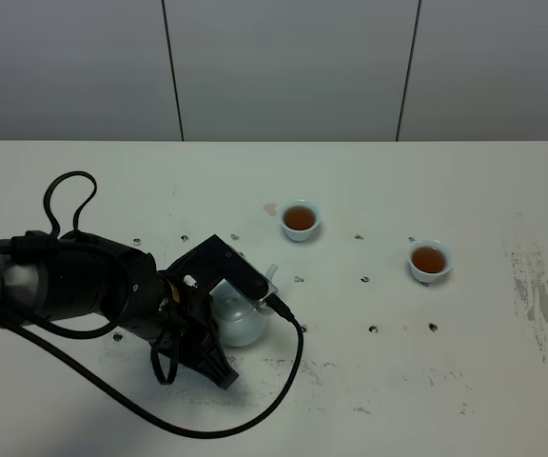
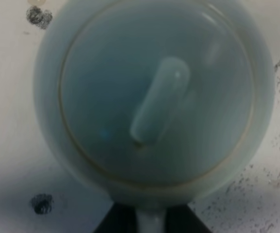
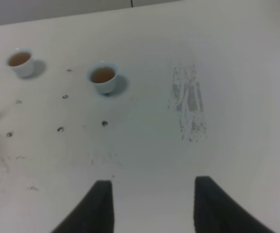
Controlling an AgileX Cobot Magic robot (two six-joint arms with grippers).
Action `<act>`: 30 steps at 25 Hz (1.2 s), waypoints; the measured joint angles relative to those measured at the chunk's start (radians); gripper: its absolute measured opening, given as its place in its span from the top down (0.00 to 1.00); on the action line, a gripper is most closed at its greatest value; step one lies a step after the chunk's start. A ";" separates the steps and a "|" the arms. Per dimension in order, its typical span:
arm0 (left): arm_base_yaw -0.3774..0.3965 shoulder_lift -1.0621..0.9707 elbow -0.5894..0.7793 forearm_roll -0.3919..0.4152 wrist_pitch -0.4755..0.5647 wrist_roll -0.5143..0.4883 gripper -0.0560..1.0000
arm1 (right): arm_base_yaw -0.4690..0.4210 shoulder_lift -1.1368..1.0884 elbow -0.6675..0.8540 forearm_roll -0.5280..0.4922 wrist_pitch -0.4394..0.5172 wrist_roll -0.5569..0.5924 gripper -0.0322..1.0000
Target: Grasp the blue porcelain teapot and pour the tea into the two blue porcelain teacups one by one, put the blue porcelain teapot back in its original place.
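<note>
The blue porcelain teapot (image 2: pixel 154 97) sits on the table (image 1: pixel 464 181) directly under the left gripper (image 1: pixel 225 319), which grips it. Both blue porcelain teacups (image 1: pixel 300 221) (image 1: pixel 430 261), already holding tea, stand well apart, nothing between. The right gripper (image 3: pixel 152 206) hangs open, empty.

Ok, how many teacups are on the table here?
2. One teacup sits near the table's middle, the other teacup further right; both hold brown tea. None seems hidden.
</note>
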 joint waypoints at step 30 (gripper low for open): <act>0.009 -0.239 0.000 -0.002 0.190 -0.105 0.44 | 0.000 0.000 0.000 0.000 -0.002 0.000 0.59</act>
